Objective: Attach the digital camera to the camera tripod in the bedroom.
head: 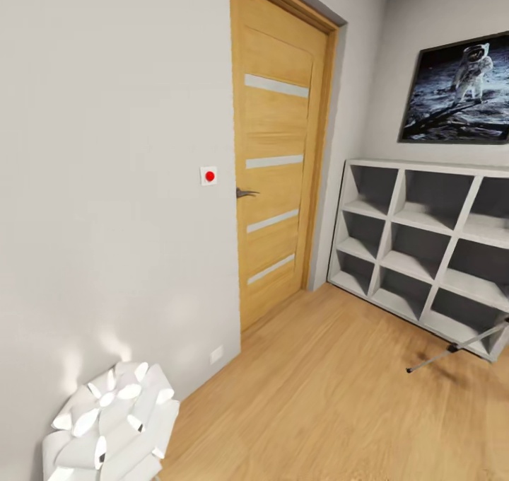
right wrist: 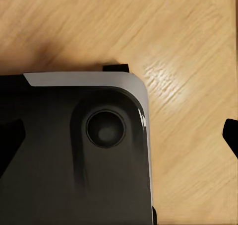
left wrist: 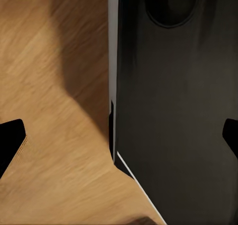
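left claw (left wrist: 119, 135) open, empty | oak door (head: 276, 155) mid-left | cube shelf (head: 424, 247) far right | camera tripod (head: 459, 345) leg at right edge | right claw (right wrist: 119, 135) open, empty | step: searching for camera; next: turn right

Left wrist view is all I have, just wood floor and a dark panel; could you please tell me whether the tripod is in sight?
Observer: Yes. In the head view one thin silver leg of the camera tripod reaches in from the right edge, low over the floor in front of the white cube shelf.
Operator: Thank you. What stands to the left of that shelf?
Observer: The oak door, shut, with a white wall switch beside it.
Operator: And is the right gripper carrying anything?
Observer: No. The right wrist view shows the right gripper open, with nothing between its fingers.
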Robot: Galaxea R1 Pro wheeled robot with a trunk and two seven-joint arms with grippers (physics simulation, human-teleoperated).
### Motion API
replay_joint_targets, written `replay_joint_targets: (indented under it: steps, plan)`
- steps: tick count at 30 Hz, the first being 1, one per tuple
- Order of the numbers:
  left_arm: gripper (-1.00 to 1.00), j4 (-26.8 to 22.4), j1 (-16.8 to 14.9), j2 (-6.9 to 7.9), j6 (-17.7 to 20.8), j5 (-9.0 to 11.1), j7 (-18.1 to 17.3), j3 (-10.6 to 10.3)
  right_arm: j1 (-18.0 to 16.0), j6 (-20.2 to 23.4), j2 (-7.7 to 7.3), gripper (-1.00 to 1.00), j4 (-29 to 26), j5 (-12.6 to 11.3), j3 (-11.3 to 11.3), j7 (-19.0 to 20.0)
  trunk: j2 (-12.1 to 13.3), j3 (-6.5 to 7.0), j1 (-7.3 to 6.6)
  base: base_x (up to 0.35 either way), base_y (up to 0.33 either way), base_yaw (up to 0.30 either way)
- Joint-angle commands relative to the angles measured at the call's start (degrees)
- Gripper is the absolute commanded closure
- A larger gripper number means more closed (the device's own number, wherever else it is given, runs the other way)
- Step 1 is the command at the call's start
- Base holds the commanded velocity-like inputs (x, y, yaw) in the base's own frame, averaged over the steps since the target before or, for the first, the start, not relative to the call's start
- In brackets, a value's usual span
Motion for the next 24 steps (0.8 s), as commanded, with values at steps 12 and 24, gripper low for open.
replay_joint_targets:
  steps: [12,24]
  plan:
    - [-1.0,-0.13,0.05,0.0,-0.03,0.09,0.0,0.05,0.0,-0.14,0.01,-1.0,-0.03,-0.01,-0.44,0.17,-0.02,-0.04,0.0,0.0,0.0,-0.3]
    - [-1.0,-0.13,0.05,-0.14,-0.02,0.09,0.0,0.05,0.03,-0.14,0.01,-1.0,-0.03,-0.01,-0.53,0.17,-0.02,-0.04,0.0,0.0,0.0,-0.3]
